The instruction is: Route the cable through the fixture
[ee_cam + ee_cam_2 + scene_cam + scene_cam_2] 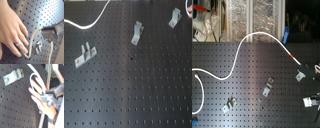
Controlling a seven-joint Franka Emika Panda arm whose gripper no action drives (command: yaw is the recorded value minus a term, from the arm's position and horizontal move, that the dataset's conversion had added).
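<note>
A black perforated board (252,95) carries three silvery metal clips. In the second exterior view, the small forked clip (301,76) sits near the second exterior view's right edge. A longer narrow clip (268,88) lies near the middle of the board, and a wider bracket (229,104) with two prongs lies farther toward the second exterior view's left.

The white cable (247,42) runs in a long curve across the board. From the left edge it rises over the back of the board and comes down toward the forked clip. Its end, marked with a short red section, reaches the gripper (314,70) just beside that clip.

In the first wrist view, the gripper's (51,33) metal fingers (50,30) are closed on the cable (32,41), which bends in a loop beside the forked clip (38,47). A person's hand (12,30) wearing a ring is held above the board, its fingertips touching the cable loop. The second wrist view shows the same hand (42,97) beside the cable (36,76), with another clip (12,77) well apart from the gripper (50,96).
</note>
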